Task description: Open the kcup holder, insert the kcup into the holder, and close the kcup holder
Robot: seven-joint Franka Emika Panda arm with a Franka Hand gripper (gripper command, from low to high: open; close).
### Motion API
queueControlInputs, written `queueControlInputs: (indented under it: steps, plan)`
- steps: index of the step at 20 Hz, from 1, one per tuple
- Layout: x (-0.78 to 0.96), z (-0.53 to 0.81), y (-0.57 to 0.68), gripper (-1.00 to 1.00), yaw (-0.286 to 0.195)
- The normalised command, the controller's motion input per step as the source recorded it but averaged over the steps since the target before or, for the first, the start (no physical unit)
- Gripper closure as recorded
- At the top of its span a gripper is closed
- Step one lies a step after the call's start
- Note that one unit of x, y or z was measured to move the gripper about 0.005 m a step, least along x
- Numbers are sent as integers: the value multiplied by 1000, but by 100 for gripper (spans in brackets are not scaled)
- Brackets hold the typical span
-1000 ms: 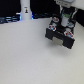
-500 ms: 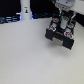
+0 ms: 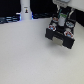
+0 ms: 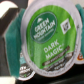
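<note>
The kcup holder (image 3: 61,34) is a black boxy unit at the exterior view's upper right, with pale patches on its front and coloured pods on top in its tray. My white gripper (image 3: 62,17) hangs right over that tray. In the wrist view the kcup (image 4: 49,39) fills the frame: a shiny green lid reading "Green Mountain Dark Magic", seen face-on and very close, larger than the pods around it. It appears held between my jaws. The fingers are blurred at the picture's edges.
Other pods sit in the tray beside the kcup (image 4: 21,74) (image 4: 80,59). A tall white post with a black mark (image 3: 24,10) stands at the back of the white table (image 3: 30,55), toward the exterior view's left. The backdrop is dark.
</note>
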Motion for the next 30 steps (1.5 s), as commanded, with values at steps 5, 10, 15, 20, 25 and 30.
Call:
queueControlInputs:
  steps: [5,10,15,20,25,30]
  plan:
    - [146,-39,12,100,-12]
    - [42,-75,24,100,2]
    - [181,322,150,100,-4]
    - [235,310,41,100,-31]
    - [37,-144,-10,100,-4]
    - [-10,-228,-8,100,14]
